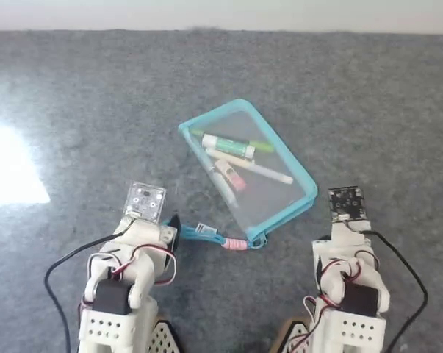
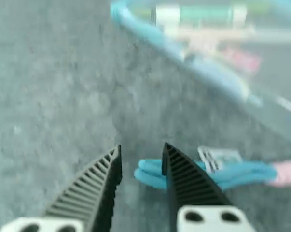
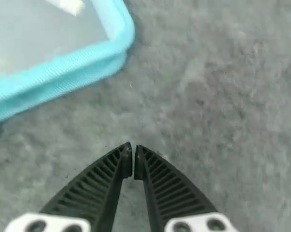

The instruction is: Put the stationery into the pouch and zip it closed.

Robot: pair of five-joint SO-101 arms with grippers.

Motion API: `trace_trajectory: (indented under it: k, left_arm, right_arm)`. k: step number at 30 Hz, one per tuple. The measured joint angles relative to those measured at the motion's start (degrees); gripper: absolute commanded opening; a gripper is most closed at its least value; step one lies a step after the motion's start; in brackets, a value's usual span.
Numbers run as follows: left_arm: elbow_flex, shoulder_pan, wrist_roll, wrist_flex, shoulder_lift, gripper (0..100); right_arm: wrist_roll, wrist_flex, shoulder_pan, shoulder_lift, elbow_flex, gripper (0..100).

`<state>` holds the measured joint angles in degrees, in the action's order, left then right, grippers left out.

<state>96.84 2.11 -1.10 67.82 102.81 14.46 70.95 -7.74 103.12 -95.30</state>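
Pouch [image 1: 261, 202] lies slantwise on the grey mat [image 1: 74, 95], with the pens and glue stick [image 1: 228, 145] inside it. Its blue pull strap [image 2: 242, 173] trails from the near corner toward the left arm, long axis across the table. The looped end shows in the gap of the left gripper [image 2: 141, 146], whose jaws are spread and grasp nothing. The left arm is plainly nearer. The right gripper [image 3: 131, 146], jaws pressed almost together and empty, hangs low over bare mat near a pouch corner.
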Motion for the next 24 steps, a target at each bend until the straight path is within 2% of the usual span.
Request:
trace_trajectory:
  k: [6, 24]
  left_arm:
    - [0.0, 0.0, 0.0, 3.5, 0.0, 13]
    - [0.0, 0.0, 0.0, 3.5, 0.0, 13]
  right_arm:
    - [0.0, 0.8, -3.3, 0.0, 0.0, 1.7]
    - [0.0, 0.8, -3.4, 0.0, 0.0, 1.7]
